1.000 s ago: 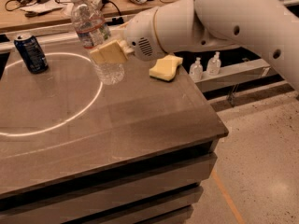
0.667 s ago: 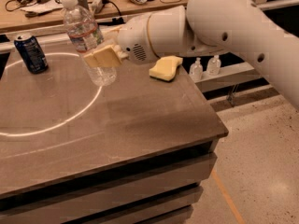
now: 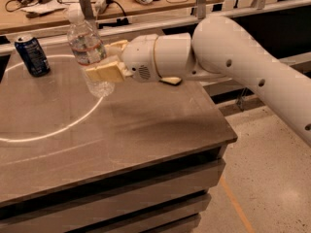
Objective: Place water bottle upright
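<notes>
The water bottle (image 3: 89, 52) is clear ribbed plastic with a white cap and a white label with red and blue marks. My gripper (image 3: 109, 59) is shut on its lower middle, one yellowish finger (image 3: 103, 73) in front and the other behind. The bottle hangs nearly upright, cap tilted slightly left, its base just above the grey table top (image 3: 121, 125), over the right arc of a white circle (image 3: 73, 123) marked on the table. My white arm reaches in from the right.
A dark blue drink can (image 3: 32, 55) stands upright at the table's back left, inside the circle. A wooden bench (image 3: 126, 1) with cables and tools runs behind. The table's right edge drops to a speckled floor (image 3: 272, 178).
The gripper has carried the bottle further left over the table and turned it closer to upright. The yellow thing seen beside the arm earlier is now mostly hidden behind it.
</notes>
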Controlling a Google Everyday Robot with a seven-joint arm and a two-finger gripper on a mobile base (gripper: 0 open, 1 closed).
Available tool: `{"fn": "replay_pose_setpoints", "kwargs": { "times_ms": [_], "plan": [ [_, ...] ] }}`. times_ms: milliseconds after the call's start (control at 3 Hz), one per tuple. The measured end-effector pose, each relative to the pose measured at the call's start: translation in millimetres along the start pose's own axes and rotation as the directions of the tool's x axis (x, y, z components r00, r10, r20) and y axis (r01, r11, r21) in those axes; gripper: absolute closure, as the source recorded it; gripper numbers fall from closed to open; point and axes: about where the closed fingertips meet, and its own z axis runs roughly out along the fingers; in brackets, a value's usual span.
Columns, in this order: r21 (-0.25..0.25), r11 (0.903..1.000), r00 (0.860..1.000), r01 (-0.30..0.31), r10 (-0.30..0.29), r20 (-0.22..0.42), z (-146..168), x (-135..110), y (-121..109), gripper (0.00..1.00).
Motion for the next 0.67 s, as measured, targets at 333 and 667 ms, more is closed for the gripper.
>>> {"fn": "replay_pose_setpoints", "kwargs": {
  "times_ms": [333,667],
  "plan": [
    [-0.006,0.9999,1.000,-0.014,0.014,-0.012,1.7,-11.3,-3.2,1.00],
    [-0.019,0.9995,0.999,-0.026,0.026,-0.026,0.9,-31.3,-5.2,1.00]
  ]
}}
